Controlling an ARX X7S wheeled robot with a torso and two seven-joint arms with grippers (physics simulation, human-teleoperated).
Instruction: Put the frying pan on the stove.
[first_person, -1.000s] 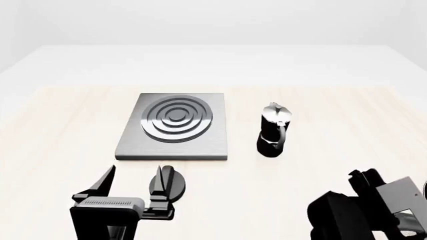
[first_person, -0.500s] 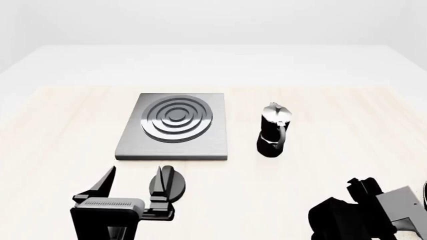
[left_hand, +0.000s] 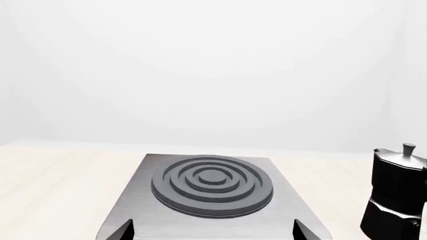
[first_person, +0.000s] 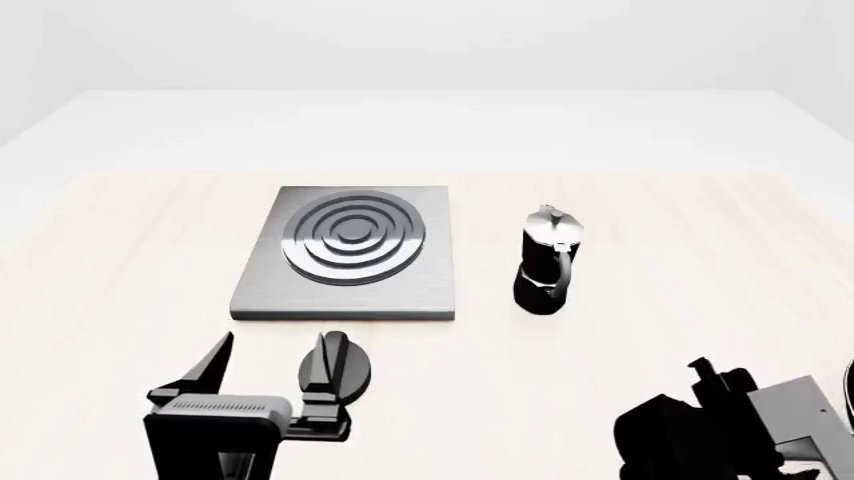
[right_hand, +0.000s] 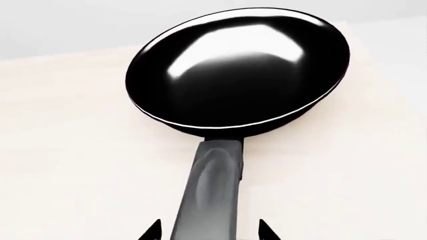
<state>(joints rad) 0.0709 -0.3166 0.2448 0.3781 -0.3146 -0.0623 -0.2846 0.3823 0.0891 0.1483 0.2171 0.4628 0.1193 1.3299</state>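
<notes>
The frying pan (right_hand: 240, 70), round and glossy black, lies on the pale wooden table with its grey handle (right_hand: 210, 195) pointing toward my right gripper (right_hand: 210, 231). That gripper is open. Its two fingertips flank the handle with a gap on each side. In the head view the pan lies almost wholly past the right edge, and my right arm (first_person: 707, 430) sits low at the right. The stove (first_person: 350, 250), a grey plate with dark rings, lies at mid-table with nothing on it. My left gripper (first_person: 274, 350) hangs open just in front of the stove (left_hand: 212, 182), holding nothing.
A black-and-silver moka pot (first_person: 547, 262) stands upright right of the stove, between it and the pan's side of the table. It also shows in the left wrist view, the moka pot (left_hand: 397, 195). A small black round knob (first_person: 352, 368) sits behind my left gripper's right finger.
My right arm has sunk lower and drawn toward the near edge in the head view. The left arm, stove and moka pot have not moved.
</notes>
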